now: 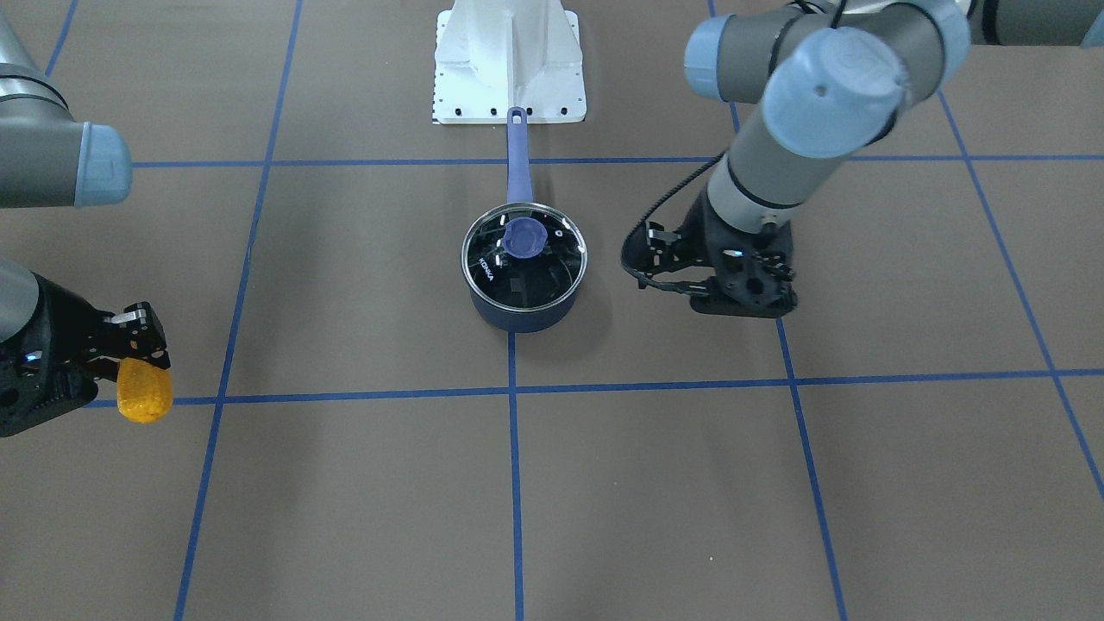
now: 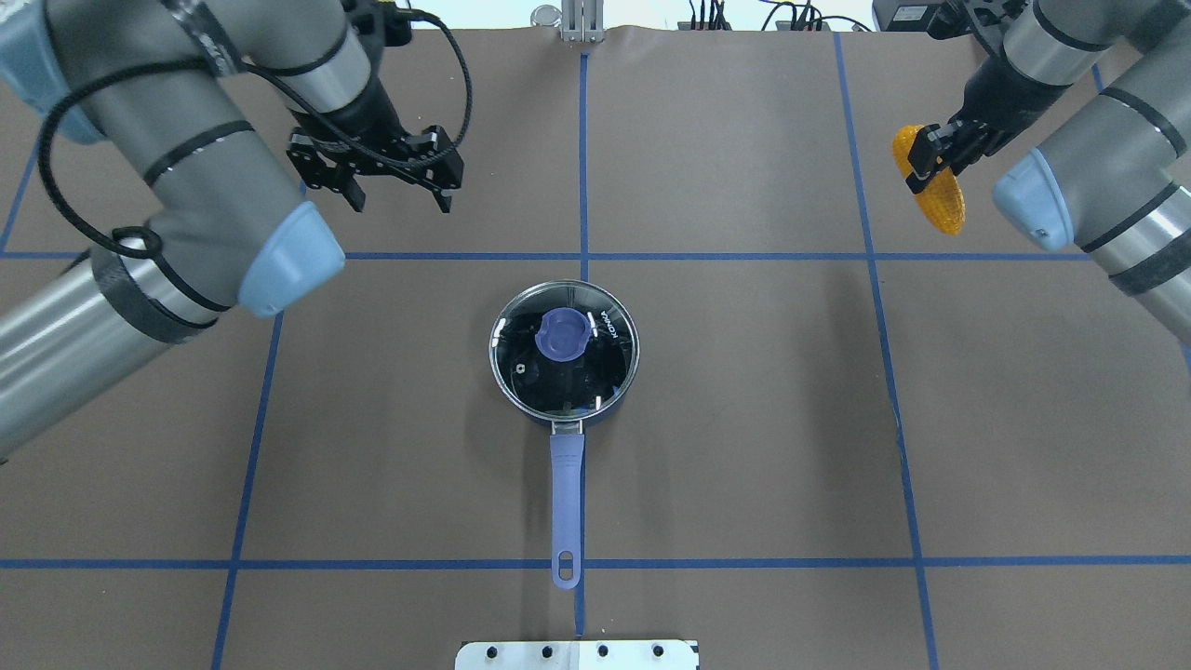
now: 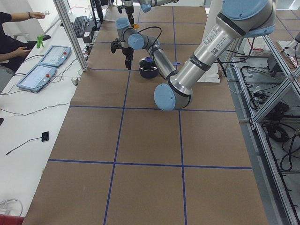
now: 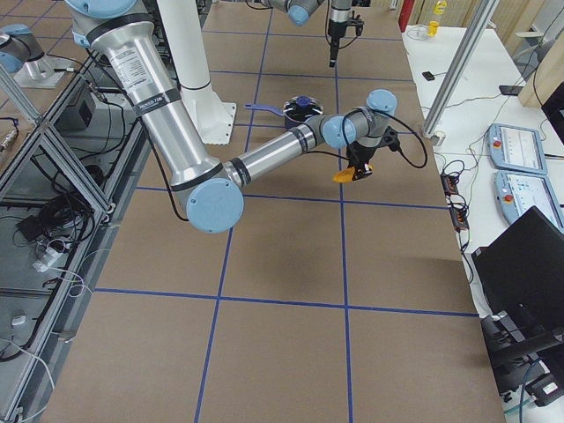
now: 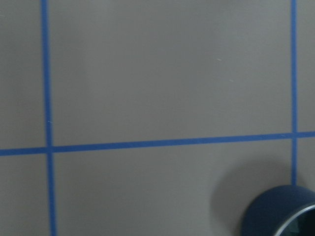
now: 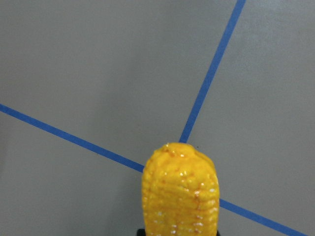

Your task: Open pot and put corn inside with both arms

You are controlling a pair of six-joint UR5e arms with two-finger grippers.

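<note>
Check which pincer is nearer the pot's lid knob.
Left. The left pincer hangs open beyond the lid knob, off to the robot's left. The right pincer, clamping the corn, sits much farther out on the robot's right.

1. I see a brown table (image 2: 744,419) gridded with blue tape (image 2: 583,140).
2. White bench (image 3: 23,136) alongside carries two pendants (image 3: 35,76) and a keyboard (image 3: 78,26).
3. Aluminium framing (image 3: 276,93) borders the opposite edge; I note even lighting.

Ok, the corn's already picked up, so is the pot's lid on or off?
On. The glass lid sits flat on the pot, covering the whole opening, knob on top.
</note>
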